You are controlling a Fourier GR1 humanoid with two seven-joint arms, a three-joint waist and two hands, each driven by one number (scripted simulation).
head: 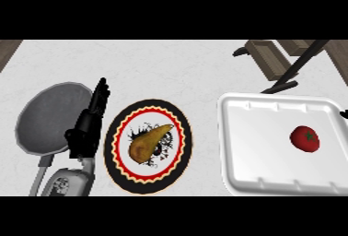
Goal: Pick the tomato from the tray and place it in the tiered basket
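Nearest, the left hand [89, 120] rises from its grey forearm, fingers straight and holding nothing, between a grey pan [51, 117] and a patterned plate [115, 152] bearing a yellow-brown pear-shaped fruit [148, 143]. At right, the tomato [305, 138] lies in the white tray [234, 138]. Farthest, the wooden tiered basket [272, 60] stands at upper right.

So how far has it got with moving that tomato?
Nothing looks done yet: the tomato lies in the white tray, untouched. Nothing is in hand either; the left hand stands open, fingers up, beside the patterned plate, and only a fingertip of the right hand shows, at the right edge. Still left: reach the tomato, grasp it, carry it to the tiered basket at the far right and set it in.
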